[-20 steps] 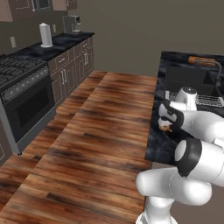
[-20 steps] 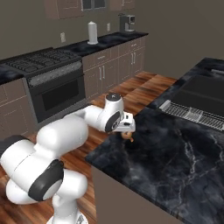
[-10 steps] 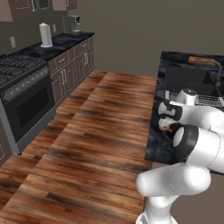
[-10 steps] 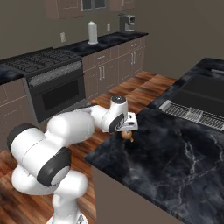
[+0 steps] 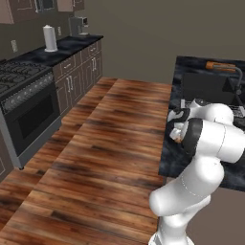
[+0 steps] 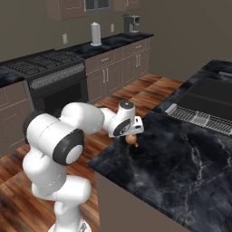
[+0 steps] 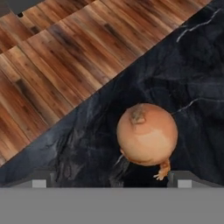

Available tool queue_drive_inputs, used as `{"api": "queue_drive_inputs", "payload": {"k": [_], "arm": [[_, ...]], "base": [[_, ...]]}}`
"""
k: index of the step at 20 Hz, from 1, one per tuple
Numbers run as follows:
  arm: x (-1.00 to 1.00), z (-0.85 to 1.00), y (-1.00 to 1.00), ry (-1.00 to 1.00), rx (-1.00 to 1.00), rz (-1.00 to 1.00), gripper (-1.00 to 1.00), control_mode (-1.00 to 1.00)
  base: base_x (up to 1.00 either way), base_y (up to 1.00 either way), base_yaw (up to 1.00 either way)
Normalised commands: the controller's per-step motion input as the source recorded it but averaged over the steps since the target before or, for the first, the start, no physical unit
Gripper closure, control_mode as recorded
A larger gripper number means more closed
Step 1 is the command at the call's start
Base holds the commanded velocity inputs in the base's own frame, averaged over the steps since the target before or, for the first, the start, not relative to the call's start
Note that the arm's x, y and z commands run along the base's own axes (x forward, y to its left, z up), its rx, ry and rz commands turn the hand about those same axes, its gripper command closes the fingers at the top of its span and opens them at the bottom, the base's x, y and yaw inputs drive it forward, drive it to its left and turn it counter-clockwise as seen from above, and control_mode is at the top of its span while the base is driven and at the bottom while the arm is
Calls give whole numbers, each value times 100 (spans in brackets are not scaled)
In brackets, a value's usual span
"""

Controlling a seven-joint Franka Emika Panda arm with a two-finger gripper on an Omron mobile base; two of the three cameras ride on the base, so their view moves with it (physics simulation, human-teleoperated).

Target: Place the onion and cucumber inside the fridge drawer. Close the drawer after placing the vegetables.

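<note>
The onion (image 7: 146, 133), a smooth orange-brown ball, rests on the black marble island counter (image 7: 188, 65) close to its edge. In the right base view the onion (image 6: 132, 139) peeks out just under my hand. My gripper (image 7: 111, 179) hangs right over it, open, with a dark fingertip (image 7: 39, 179) low on either side and nothing between them. The gripper (image 6: 134, 131) points down at the counter, and in the left base view the gripper (image 5: 177, 130) sits at the island's near corner above the onion (image 5: 176, 139). The cucumber and the fridge drawer are out of view.
A sink (image 6: 213, 97) and a drain rack (image 6: 195, 117) lie further along the island. The counter edge drops to the wooden floor (image 7: 65, 52) just beside the onion. A stove (image 6: 45, 68), paper towel roll (image 6: 95, 34) and coffee machine (image 6: 132, 22) line the far wall.
The arm's elbow has swung round while the hand has stayed over the onion. The jaws remain open and the onion has not moved.
</note>
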Motion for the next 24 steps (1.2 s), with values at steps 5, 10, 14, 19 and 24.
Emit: {"api": "queue_drive_inputs", "payload": {"k": [5,10,14,19,24], "arm": [[12,-4,-21,0,0,5,-100,-100],[12,-21,-4,0,0,3,-100,-100],[25,-30,0,0,0,1,-100,-100],[28,-30,0,0,0,1,-100,-100],[17,-29,0,0,0,0,-100,-100]], "base": [[0,0,0],[0,0,0],[0,0,0],[0,0,0],[0,0,0]]}}
